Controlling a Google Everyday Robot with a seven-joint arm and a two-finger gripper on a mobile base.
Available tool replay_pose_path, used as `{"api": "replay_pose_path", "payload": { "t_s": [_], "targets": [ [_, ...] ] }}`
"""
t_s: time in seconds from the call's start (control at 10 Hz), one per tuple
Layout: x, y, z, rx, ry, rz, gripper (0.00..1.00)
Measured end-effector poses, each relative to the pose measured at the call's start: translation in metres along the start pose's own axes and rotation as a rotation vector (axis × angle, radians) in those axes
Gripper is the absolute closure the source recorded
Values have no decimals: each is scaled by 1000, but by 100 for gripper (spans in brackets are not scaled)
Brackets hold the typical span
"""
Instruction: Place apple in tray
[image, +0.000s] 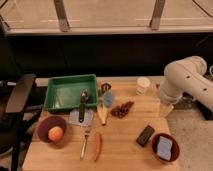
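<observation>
Apple (55, 133) sits inside the round dark purple bowl (42, 125) at the front left corner of the wooden surface (125, 150). It is round, so it shows no long axis, and which way its stem points cannot be told. The green tray (64, 95) lies behind the bowl, near it but not touching, with its long side running left to right. A dark spoon (82, 104) lies across the tray's front rim, its head inside the tray and its handle pointing toward the front edge of the surface, just right of the bowl. Further right are a fork (85, 143), a carrot (97, 146), a banana piece (102, 115) and a blue cup (108, 98). The white arm (187, 80) bends in from the right, and its end effector (166, 109) hangs at the right edge of the surface, well apart from bowl and tray. Whether it is spread or pressed together cannot be told.
</observation>
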Motion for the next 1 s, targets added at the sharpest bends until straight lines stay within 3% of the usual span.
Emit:
{"api": "replay_pose_path", "payload": {
  "t_s": [0.2,0.6,1.0],
  "targets": [
    [-41,-3,-4,-8,-69,-88,35],
    [-147,-1,-5,-26,-220,-269,35],
    [-155,0,-5,-27,-230,-282,35]
  ]
}}
